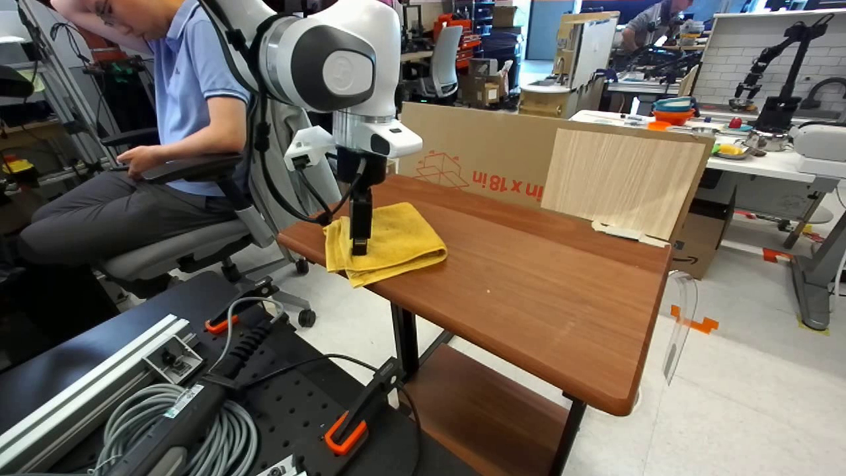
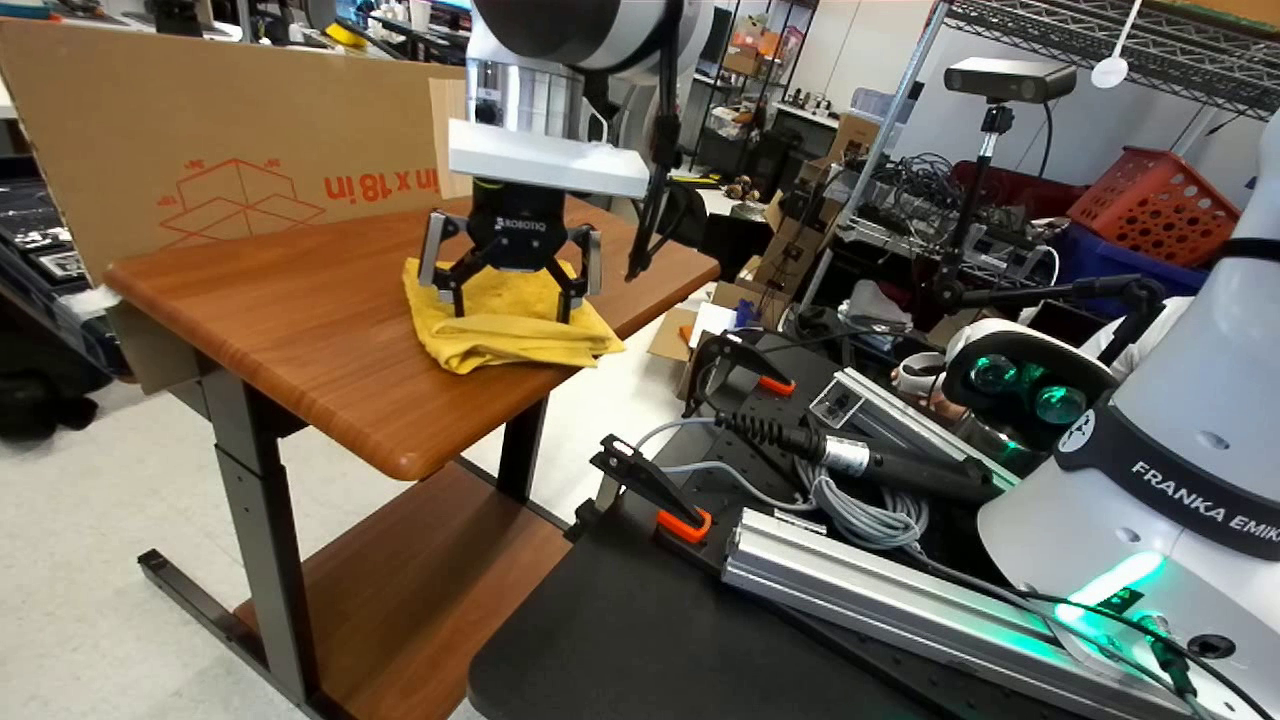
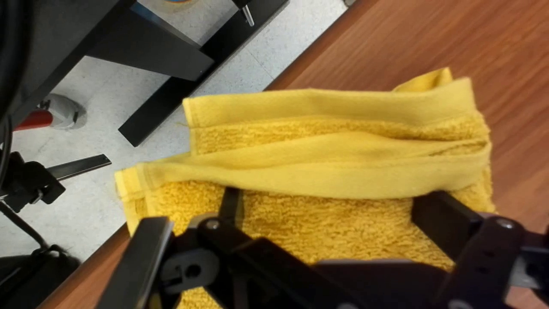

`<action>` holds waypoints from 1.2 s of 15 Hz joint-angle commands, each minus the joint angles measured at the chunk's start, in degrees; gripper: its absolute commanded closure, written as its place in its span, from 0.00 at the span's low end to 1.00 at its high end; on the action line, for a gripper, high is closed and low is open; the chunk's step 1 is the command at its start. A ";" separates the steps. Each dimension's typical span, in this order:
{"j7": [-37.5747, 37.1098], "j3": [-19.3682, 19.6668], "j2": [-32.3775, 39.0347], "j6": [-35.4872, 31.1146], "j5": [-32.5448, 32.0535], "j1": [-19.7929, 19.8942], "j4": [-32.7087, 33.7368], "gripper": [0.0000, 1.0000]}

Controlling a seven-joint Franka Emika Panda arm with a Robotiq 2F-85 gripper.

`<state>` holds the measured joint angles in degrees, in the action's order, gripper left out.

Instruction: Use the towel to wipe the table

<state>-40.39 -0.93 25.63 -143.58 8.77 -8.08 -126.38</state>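
A folded yellow towel lies on the brown wooden table near one edge, in both exterior views (image 1: pixel 413 241) (image 2: pixel 500 345). Part of it hangs over the table edge. In the wrist view the towel (image 3: pixel 343 174) shows loose, layered hems above a fuzzy surface. The table top (image 1: pixel 529 297) also shows in the wrist view (image 3: pixel 506 43). My gripper (image 2: pixel 512 307) points down over the towel with its two fingers wide apart. In the wrist view the fingertips (image 3: pixel 330 195) meet the towel just below its raised hem, with no cloth visibly pinched between them.
A cardboard sheet (image 1: pixel 476 152) stands upright along the table's back edge. A dark bench (image 2: pixel 620 620) with clamps, cables and a metal rail lies in front. A seated person (image 1: pixel 192 125) is close to the table's end. A lower shelf (image 1: pixel 476 403) sits under the table.
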 commanded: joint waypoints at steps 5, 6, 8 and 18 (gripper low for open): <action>-1.22 2.10 3.54 -0.50 -0.38 -0.67 5.20 0.00; -2.18 3.06 4.46 -0.75 -0.58 -0.52 6.51 0.00; -3.74 4.72 6.69 -0.10 0.11 0.45 9.59 0.00; -10.08 11.93 10.65 -0.01 0.53 6.05 15.18 0.00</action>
<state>-49.63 9.74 34.66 -143.77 8.90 -4.54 -112.07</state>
